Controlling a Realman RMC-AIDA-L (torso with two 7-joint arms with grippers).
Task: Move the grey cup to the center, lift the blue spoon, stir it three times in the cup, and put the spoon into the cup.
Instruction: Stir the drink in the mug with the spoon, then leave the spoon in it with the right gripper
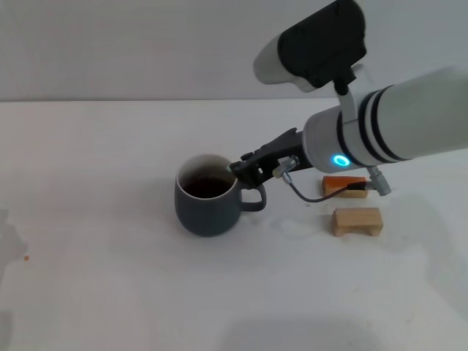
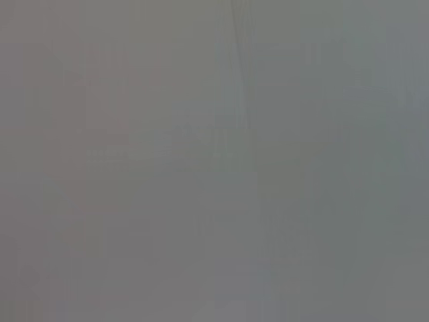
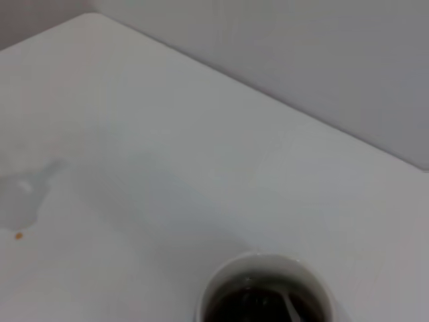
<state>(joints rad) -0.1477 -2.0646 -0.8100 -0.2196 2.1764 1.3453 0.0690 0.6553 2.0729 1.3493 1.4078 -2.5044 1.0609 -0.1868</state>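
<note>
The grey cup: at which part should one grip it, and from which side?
Probably at the loop handle of the grey cup. It sticks out toward the robot's right, where the right gripper hangs at the rim. Come from that side, level, to keep the cup upright, since it holds dark liquid.

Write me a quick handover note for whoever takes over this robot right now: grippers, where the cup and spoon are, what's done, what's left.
Right gripper: at the rim of the grey cup, on its handle side; whether it is open or shut cannot be made out.
Left gripper: not in view; its wrist camera shows only blank grey.
Cup: upright on the white table, with dark liquid in it. Two wooden blocks lie to its right.
Spoon: a pale, thin part leans in the liquid, seen from the right wrist.
Done: the spoon is in the cup.
Left: stir count unknown; confirm release, then draw the right arm back.
</note>
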